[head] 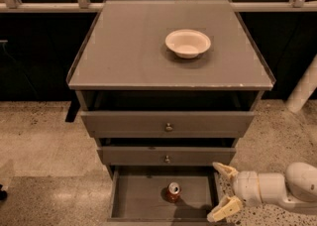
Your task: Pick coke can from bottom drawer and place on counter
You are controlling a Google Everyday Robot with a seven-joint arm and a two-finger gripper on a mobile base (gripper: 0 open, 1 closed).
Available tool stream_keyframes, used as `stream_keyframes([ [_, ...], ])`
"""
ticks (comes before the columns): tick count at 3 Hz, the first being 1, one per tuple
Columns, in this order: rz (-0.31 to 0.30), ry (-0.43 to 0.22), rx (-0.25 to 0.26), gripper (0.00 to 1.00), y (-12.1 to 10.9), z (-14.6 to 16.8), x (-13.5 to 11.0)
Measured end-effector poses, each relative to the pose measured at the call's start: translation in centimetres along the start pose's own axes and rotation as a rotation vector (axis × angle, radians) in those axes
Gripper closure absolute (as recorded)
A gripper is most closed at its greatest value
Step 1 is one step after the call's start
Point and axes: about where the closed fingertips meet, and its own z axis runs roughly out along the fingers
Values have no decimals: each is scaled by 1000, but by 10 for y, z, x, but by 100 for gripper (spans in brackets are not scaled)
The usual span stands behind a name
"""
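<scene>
The coke can [173, 192] stands upright in the middle of the open bottom drawer [133, 197], a shallow grey tray pulled out at the cabinet's foot. My gripper [222, 193] is at the drawer's right side, level with the can and to its right, apart from it. Its two pale fingers are spread open and hold nothing. The white arm runs off to the lower right. The counter [124, 46] is the flat grey top of the cabinet, above.
A white bowl [187, 42] sits on the counter, right of centre toward the back. Two closed drawer fronts with round knobs [168, 127] are above the open drawer. A speckled floor surrounds the cabinet. A white post [303, 88] stands at the right.
</scene>
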Motion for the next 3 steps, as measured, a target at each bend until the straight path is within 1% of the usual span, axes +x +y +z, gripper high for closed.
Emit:
stream_keyframes([
  [1,96,5,26,0,-3,11,64],
  [2,179,-4,43,0,-11,23,114],
  [3,194,-11,34,0,-9,30,121],
])
